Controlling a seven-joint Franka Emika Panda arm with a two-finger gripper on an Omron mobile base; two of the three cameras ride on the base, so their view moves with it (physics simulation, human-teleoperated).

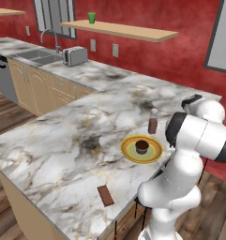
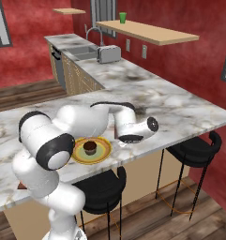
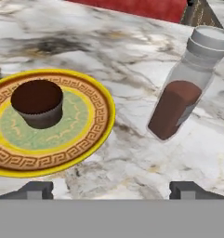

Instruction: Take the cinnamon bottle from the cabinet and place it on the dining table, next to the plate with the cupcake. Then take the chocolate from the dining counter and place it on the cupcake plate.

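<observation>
Reaching low over the counter (image 1: 48, 140), the arm holds its claw (image 3: 111, 189) open and empty near the upright cinnamon bottle (image 3: 181, 95), just right of the plate (image 3: 92, 135).

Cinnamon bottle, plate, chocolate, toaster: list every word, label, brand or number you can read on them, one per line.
None can be read.
Cinnamon bottle: clear body and grey cap, no lettering visible.
Plate: a key-pattern band, ornament, not text.
Chocolate: plain brown, no print visible.
Toaster: too small to show any marking.
</observation>
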